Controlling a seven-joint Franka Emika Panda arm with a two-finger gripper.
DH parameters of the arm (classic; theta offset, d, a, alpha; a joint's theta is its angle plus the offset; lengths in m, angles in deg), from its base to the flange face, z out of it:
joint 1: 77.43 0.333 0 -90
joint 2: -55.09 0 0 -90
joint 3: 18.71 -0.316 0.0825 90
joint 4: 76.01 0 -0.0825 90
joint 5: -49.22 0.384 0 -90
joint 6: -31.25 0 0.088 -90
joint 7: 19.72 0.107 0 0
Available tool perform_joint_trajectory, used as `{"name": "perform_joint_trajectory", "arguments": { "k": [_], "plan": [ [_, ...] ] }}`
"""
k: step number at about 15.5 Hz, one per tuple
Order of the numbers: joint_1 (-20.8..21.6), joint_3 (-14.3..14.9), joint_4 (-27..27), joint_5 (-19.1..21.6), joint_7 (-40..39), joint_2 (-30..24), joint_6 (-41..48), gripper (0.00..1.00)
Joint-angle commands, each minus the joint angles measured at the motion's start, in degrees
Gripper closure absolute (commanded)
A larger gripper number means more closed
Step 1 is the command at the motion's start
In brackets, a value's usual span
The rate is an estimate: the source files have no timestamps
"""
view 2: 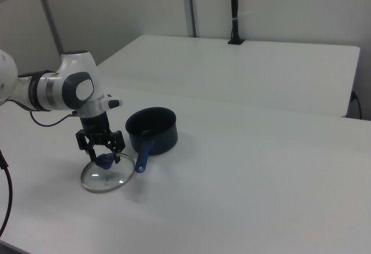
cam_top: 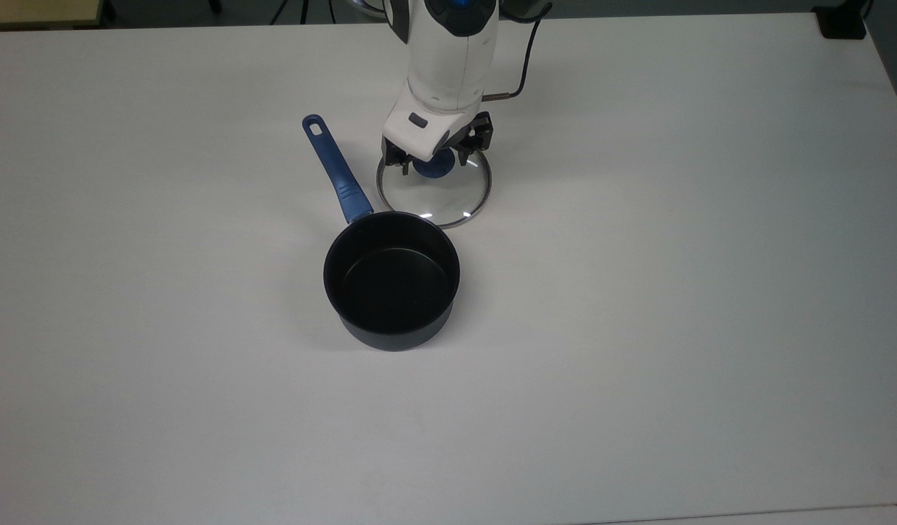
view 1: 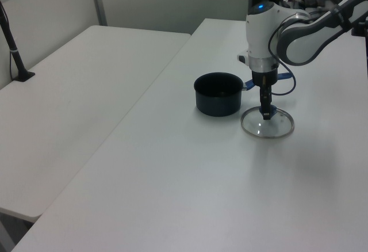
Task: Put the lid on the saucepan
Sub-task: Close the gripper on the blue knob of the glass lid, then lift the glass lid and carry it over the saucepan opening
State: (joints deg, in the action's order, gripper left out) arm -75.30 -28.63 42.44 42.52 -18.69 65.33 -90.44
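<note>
The saucepan point(cam_top: 391, 281) stands upright mid-table, black inside, its blue handle point(cam_top: 335, 169) pointing toward the top view's upper left. The glass lid point(cam_top: 437, 197) lies flat on the table just beyond the pan's rim, its blue knob point(cam_top: 435, 167) facing up. My gripper point(cam_top: 432, 157) hangs straight down over that knob, open, with one finger on each side of it. In the right view the gripper point(view 2: 103, 149) is spread just above the knob point(view 2: 105, 160), and the lid point(view 2: 107, 178) lies beside the saucepan point(view 2: 152, 130). The left view has the gripper point(view 1: 265, 113) over the lid point(view 1: 267, 124).
The white table point(cam_top: 638, 328) stretches wide around the pan and lid. A black cable point(cam_top: 527, 62) loops from the arm's wrist. A second white table point(view 1: 75, 91) adjoins on the left view's left, with a black post point(view 1: 14, 56) on it.
</note>
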Motion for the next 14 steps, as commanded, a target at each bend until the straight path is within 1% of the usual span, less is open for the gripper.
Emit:
{"name": "perform_joint_trajectory", "arguments": {
  "k": [1, 3, 4, 7, 11, 14],
  "plan": [
    [0.68, 0.08, 1.09, -1.04, 1.35, -0.65, -0.21, 0.32],
    [0.68, 0.08, 1.0, -1.04, 1.52, -1.0, 0.49, 0.33],
    [0.68, 0.08, 0.57, -1.04, 1.96, -1.44, 2.32, 0.36],
    [0.33, 0.08, -0.58, -0.96, 2.58, -4.69, 6.89, 0.36],
    [0.07, 0.08, -6.36, -0.17, 2.75, -5.4, 15.06, 0.38],
    [-0.11, 0.17, -11.37, 0.45, 2.67, -5.05, 18.33, 0.38]
  ]
}}
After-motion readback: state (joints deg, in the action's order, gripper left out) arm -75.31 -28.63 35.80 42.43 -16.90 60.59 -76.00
